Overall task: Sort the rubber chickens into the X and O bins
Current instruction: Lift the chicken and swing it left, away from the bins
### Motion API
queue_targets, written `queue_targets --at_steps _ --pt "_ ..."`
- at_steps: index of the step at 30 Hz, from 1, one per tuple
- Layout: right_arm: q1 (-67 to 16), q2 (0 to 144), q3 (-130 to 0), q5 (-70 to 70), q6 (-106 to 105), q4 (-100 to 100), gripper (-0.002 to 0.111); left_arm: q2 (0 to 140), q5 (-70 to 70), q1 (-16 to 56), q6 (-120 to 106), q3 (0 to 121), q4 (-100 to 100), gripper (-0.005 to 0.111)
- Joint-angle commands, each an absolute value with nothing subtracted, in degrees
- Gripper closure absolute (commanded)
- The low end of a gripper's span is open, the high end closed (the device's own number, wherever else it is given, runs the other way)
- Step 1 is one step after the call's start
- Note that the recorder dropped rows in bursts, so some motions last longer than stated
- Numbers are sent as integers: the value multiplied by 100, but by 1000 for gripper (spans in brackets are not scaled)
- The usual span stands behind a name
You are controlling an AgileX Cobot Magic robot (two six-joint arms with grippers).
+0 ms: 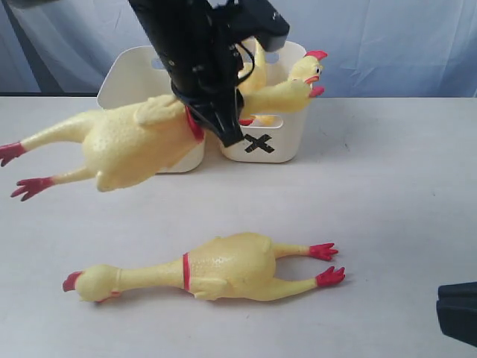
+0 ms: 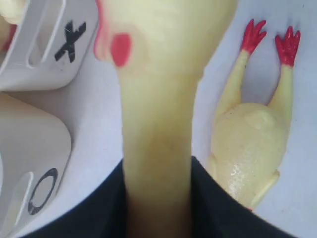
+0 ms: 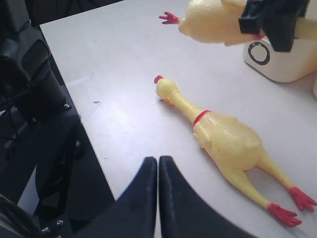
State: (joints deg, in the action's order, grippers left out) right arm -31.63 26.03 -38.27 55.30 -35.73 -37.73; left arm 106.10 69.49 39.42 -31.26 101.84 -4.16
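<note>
Our left claw [image 1: 223,123] is clamped on the neck of one rubber chicken [image 1: 127,142], which hangs in the air just in front of the O bin [image 1: 123,71] and the X bin [image 1: 287,130]. A second chicken [image 1: 257,71] already sits in the X bin. The third chicken [image 1: 223,270] lies untouched on the counter [image 1: 387,201]. Our right claw [image 3: 158,171] is closed on nothing. We judge one of three sorted.

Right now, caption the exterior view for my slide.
Left end effector holds a rubber chicken by its neck near the X bin; a second chicken lies on the table.
</note>
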Motion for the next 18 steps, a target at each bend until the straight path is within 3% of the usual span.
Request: queue_targets --at_steps 1,10,18 --pt "-3137 2564 -3804 5524 -3572 -3801 107 9893 6996 3965 -3041 10195 -377 107" --pt "-3137 2564 -3804 5524 -3572 -3801 107 8737 6988 3954 -3041 10195 -215 107" --pt "-3137 2564 -3804 5524 -3572 -3801 107 8037 5848 3954 -2429 10195 -81 107"
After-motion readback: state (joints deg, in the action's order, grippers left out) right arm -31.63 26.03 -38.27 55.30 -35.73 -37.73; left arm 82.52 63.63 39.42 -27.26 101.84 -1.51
